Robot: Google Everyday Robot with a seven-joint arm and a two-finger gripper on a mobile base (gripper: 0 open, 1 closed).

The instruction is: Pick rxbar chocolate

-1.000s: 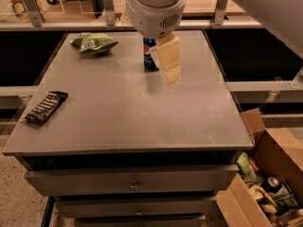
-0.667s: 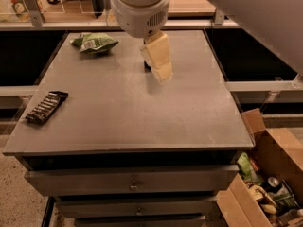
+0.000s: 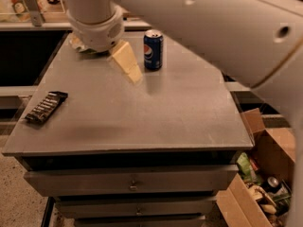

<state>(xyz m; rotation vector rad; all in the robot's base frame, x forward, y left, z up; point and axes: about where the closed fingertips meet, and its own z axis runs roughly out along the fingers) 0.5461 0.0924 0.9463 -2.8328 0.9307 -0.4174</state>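
The rxbar chocolate (image 3: 46,107) is a flat black bar with rows of white lettering. It lies on the grey table (image 3: 142,112) near the front left edge, set at a slant. My gripper (image 3: 129,69) hangs over the back middle of the table, well to the right of the bar and farther back, and is not touching it. Its cream-coloured tip points down and to the right, just left of the blue Pepsi can (image 3: 153,49). The white arm fills the top and right of the view.
The Pepsi can stands upright at the back of the table. The green snack bag (image 3: 75,43) is almost wholly hidden behind my wrist at the back left. Drawers sit below the tabletop. An open cardboard box (image 3: 265,174) of items is on the floor to the right.
My gripper has moved left across the back of the table. The Pepsi can, hidden behind it before, is now in full view, and the wrist now covers the green bag. The bar has not moved.
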